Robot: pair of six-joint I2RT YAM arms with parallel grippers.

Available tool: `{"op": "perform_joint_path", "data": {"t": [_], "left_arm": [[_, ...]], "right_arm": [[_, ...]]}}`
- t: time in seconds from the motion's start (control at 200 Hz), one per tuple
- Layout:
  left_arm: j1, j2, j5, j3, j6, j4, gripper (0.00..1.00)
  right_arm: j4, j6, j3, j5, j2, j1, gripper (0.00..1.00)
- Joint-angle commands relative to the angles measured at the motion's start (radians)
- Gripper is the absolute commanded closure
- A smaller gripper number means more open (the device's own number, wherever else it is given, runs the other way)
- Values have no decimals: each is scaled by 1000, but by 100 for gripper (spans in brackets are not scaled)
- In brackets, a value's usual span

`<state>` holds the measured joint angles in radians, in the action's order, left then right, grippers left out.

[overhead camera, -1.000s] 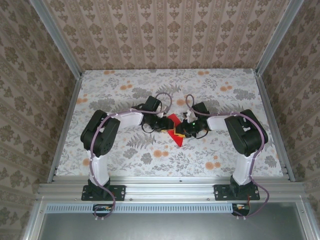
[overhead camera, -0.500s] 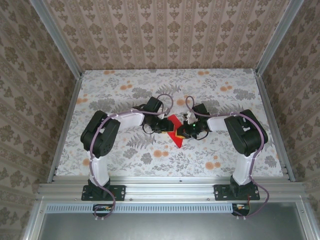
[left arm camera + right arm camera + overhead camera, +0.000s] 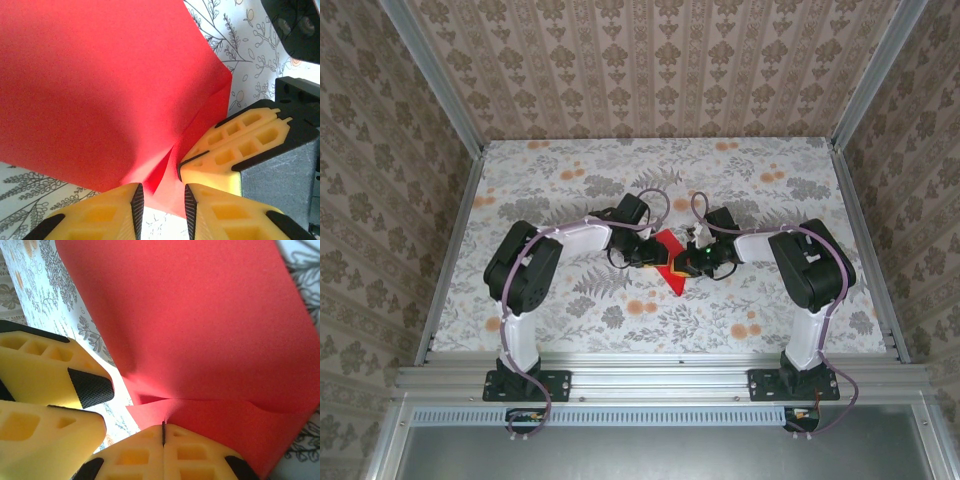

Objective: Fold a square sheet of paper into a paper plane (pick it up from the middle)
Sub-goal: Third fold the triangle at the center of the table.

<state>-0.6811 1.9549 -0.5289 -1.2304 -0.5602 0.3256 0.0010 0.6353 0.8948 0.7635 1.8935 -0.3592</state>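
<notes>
Paper [image 3: 667, 246] sits creased at centre of surface [image 3: 770, 300]. Right tool [image 3: 163, 440], just closed at its 3 o'clock edge, pinches the fold; left tool [image 3: 160, 210], at 9 o'clock, stands slightly spread. Crease probably now holds.

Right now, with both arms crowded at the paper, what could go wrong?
The right fingers pinch just a small fold of the paper; pulling may slip or tear it. The open left fingers sit very close to them, so closing could bump them or add a stray crease.
</notes>
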Motion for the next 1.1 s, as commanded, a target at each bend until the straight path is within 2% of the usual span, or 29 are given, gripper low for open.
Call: {"op": "perform_joint_path", "data": {"t": [0.0,0.38,0.63,0.995,1.095], "left_arm": [[-12,38,31,-37,43,57,68],[-23,62,4,-50,41,47,69],[-23,52,-28,-50,26,25,75],[-20,39,-8,-43,32,45,82],[-16,34,2,-41,39,55,88]], "right_arm": [[-35,-6,-17,-18,11,-9,95],[-35,-3,-13,-15,11,-9,95],[-36,-4,-9,-13,15,-9,95],[-35,-6,-10,-11,12,-8,95],[-36,-6,-10,-12,10,-8,95]]}}
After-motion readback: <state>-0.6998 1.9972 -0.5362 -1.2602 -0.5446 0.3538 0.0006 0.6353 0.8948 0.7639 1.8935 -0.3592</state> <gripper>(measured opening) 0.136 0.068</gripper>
